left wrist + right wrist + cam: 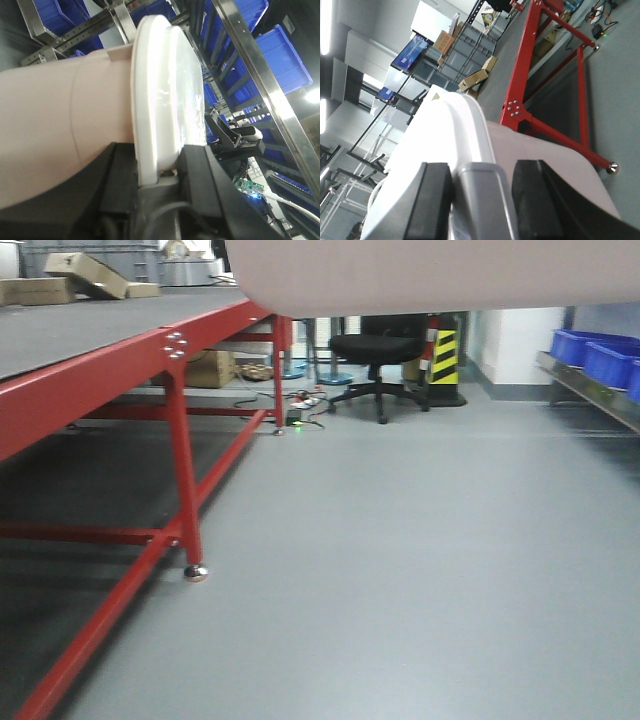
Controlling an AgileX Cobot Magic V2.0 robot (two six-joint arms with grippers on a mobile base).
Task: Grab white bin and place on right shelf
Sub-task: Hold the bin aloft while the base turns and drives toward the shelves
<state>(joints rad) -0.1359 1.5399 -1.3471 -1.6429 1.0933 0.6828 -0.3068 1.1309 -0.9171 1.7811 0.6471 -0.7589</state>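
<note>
The white bin (430, 275) hangs lifted and fills the top of the front view with its pinkish side. In the left wrist view its pinkish wall (60, 135) and light lid (170, 90) lie sideways. My left gripper (160, 167) is shut on the lid's rim, one black finger (117, 185) on each side. In the right wrist view my right gripper (482, 197) is shut on the bin's white lid rim, with the bin's body (545, 165) beyond. The right shelf (590, 392) is a steel rail at the far right edge.
A red-framed table with a dark mat (90, 330) runs along the left and carries cardboard boxes (85, 275). A black office chair (380, 345) and a yellow-black striped post (443, 355) stand at the back. Blue bins (600, 355) sit on the steel rack (270, 95).
</note>
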